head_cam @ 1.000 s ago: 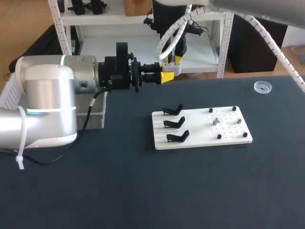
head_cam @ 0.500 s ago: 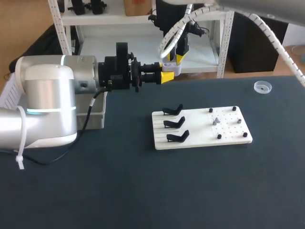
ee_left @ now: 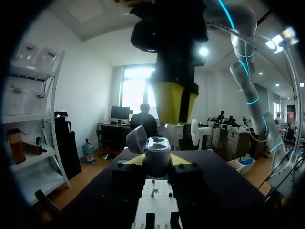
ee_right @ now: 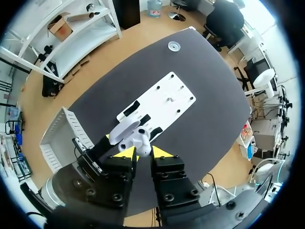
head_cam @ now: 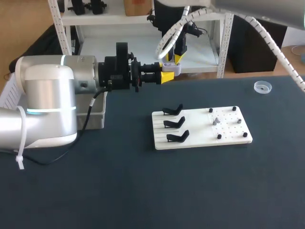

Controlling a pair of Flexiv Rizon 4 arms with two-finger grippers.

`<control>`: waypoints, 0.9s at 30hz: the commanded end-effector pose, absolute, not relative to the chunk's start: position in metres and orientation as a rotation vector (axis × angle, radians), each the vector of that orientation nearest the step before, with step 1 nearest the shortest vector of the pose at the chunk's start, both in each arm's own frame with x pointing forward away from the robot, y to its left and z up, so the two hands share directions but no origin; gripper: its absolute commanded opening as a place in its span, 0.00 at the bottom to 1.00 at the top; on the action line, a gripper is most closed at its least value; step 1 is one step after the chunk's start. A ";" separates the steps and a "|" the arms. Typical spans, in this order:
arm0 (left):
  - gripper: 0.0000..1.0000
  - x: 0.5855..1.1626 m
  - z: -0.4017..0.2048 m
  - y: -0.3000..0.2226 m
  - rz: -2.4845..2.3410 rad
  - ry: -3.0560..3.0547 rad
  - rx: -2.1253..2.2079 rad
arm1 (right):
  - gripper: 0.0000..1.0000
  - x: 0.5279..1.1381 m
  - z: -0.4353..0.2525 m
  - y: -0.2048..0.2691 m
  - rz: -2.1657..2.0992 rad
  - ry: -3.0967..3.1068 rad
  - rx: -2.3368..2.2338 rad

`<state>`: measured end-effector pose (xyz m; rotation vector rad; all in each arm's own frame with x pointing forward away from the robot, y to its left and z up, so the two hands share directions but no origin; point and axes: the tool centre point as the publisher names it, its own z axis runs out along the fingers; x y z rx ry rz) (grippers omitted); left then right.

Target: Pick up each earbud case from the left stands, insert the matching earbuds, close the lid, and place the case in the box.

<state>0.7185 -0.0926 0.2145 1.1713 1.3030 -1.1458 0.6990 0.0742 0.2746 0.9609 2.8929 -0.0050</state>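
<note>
Only extra stuff here is a small clear round lid [head_cam: 262,87], sitting alone near the far right corner of the dark table [head_cam: 143,191].

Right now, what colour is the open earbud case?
The earbud case is pale grey, clearest in left wrist view.

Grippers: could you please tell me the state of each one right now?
Left gripper: closed, holding the open-lidded earbud case.
Right gripper: closed, at the case, what it is holding, if anything, cannot be told.
</note>
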 end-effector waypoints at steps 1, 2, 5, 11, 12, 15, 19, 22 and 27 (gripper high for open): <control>0.00 0.717 0.214 -0.093 -1.143 1.302 1.167 | 0.00 0.701 0.275 0.075 -0.006 2.895 0.964; 0.00 0.717 0.214 -0.093 -1.143 1.302 1.167 | 0.00 0.701 0.274 0.075 -0.005 2.896 0.964; 0.00 0.717 0.214 -0.093 -1.143 1.302 1.167 | 0.00 0.701 0.273 0.076 -0.004 2.899 0.964; 0.00 0.717 0.214 -0.093 -1.143 1.302 1.167 | 0.00 0.702 0.270 0.076 -0.005 2.903 0.968; 0.00 0.717 0.214 -0.093 -1.143 1.302 1.167 | 0.00 0.703 0.270 0.076 -0.005 2.905 0.969; 0.00 0.717 0.214 -0.093 -1.143 1.302 1.167 | 0.00 0.704 0.270 0.075 -0.007 2.904 0.970; 0.00 0.717 0.214 -0.093 -1.143 1.302 1.167 | 0.00 0.705 0.269 0.074 -0.007 2.905 0.973; 0.00 0.717 0.214 -0.093 -1.143 1.302 1.167 | 0.00 0.706 0.268 0.074 -0.006 2.908 0.976; 0.00 0.717 0.214 -0.093 -1.143 1.302 1.167 | 0.00 0.707 0.264 0.073 -0.007 2.914 0.981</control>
